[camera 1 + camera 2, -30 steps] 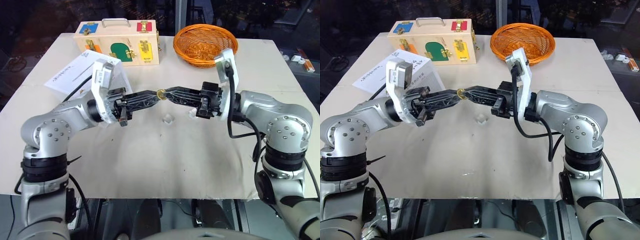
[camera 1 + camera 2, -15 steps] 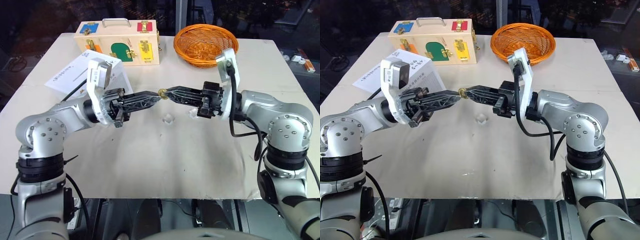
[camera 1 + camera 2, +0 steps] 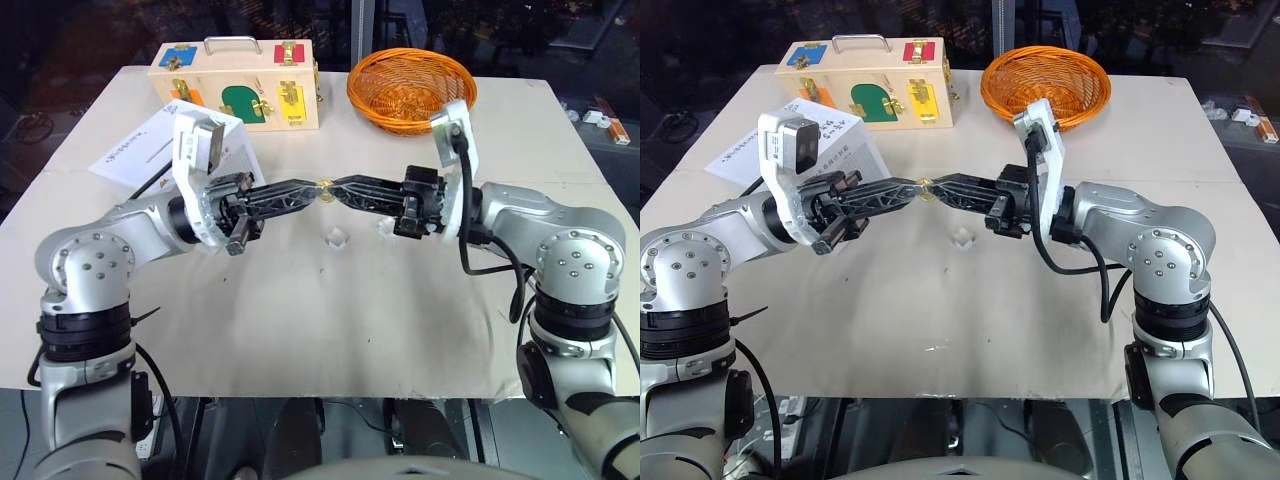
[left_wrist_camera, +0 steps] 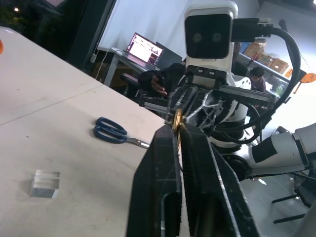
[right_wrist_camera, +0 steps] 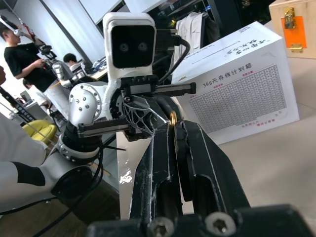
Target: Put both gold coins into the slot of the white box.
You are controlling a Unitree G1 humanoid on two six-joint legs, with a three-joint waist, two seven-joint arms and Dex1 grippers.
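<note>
One gold coin [image 3: 325, 186] hangs above the middle of the table, pinched from both sides. My left gripper [image 3: 316, 188] reaches in from the left and is shut on it. My right gripper [image 3: 335, 187] reaches in from the right, tip to tip with the left, and is also shut on it. In the left wrist view the gold coin [image 4: 177, 118] stands on edge between my fingertips; the right wrist view shows the gold coin [image 5: 173, 117] the same way. The white box [image 3: 140, 150] lies at the back left, behind my left wrist. I cannot tell its slot from the print.
A pale wooden case [image 3: 237, 85] with coloured latches stands at the back, and an orange basket [image 3: 410, 88] to its right. A small clear cube [image 3: 337, 238] lies on the table [image 3: 330, 320] under the grippers. Blue scissors [image 4: 116, 134] lie on the table. People stand in the background.
My left gripper's fingers have closed onto the coin that the right gripper holds. Both hands have stayed in place.
</note>
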